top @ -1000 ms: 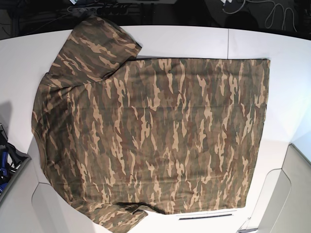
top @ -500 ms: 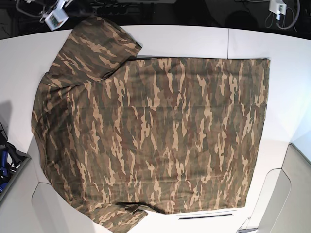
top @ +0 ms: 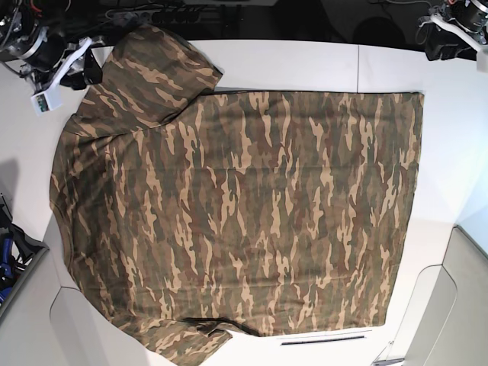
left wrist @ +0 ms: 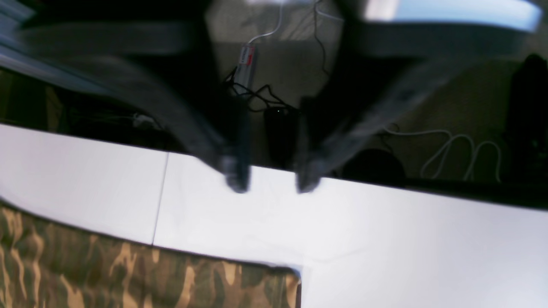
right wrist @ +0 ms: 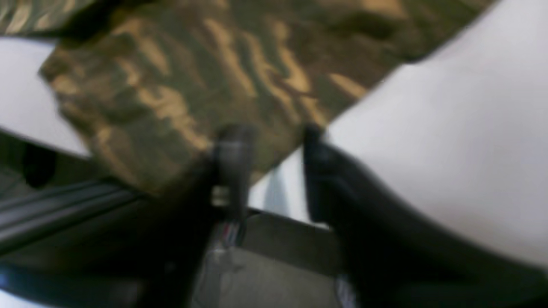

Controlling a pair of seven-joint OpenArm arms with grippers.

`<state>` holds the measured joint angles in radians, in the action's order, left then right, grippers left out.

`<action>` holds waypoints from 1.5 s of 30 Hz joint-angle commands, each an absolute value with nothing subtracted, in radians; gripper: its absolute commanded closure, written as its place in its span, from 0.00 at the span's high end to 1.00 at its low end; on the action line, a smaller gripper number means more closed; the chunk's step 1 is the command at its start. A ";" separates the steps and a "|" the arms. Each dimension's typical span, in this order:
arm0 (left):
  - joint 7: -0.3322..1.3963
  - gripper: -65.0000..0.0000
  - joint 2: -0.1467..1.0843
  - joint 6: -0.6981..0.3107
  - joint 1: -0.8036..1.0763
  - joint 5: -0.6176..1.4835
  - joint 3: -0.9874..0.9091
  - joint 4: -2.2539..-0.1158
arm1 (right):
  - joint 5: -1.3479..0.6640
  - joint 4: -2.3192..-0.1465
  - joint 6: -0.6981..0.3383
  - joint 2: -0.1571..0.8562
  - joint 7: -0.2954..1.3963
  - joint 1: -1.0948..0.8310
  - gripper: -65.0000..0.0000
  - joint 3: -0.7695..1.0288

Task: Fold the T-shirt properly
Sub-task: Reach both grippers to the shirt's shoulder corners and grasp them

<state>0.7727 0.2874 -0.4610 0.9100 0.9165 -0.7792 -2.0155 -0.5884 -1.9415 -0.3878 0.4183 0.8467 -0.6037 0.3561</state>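
The camouflage T-shirt point(top: 236, 206) lies spread flat on the white table point(top: 290, 65), with one sleeve at the top left and the hem to the right. My right gripper point(right wrist: 272, 141) is open and hovers over the edge of that sleeve point(right wrist: 171, 85); in the base view it is at the top left point(top: 85, 70). My left gripper point(left wrist: 270, 184) is open and empty above bare table near the far edge, beyond the shirt's hem corner point(left wrist: 257, 286); in the base view it is at the top right point(top: 442, 34). The neck label is hidden.
The table's far edge point(left wrist: 385, 182) runs just behind my left gripper, with cables and dark floor point(left wrist: 449, 145) past it. A seam point(top: 358, 69) crosses the table top. A dark tray-like object point(top: 15, 259) sits at the left edge.
Both arms have come into the base view from the top corners, the right arm down to the top-left sleeve and the left arm toward the top-right corner. The shirt has not moved.
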 commanded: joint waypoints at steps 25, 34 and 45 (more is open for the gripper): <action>0.715 0.71 0.536 -0.468 0.594 0.916 -0.673 -1.682 | -0.707 -1.694 -0.454 0.334 0.812 -0.540 0.56 0.289; 0.715 0.71 0.534 -0.468 0.499 0.894 -0.498 -1.482 | -0.715 -1.694 -0.473 0.265 0.838 -0.541 0.56 0.279; 0.885 0.71 0.524 -0.598 0.505 0.973 -0.409 -1.477 | -0.758 -1.694 -0.508 0.265 0.839 -0.541 0.56 0.279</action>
<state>0.8047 0.5205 -0.6151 0.4900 1.0122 -0.4175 -1.4792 -0.7712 -1.6928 -0.5106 0.2626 0.8024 -0.5312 0.2810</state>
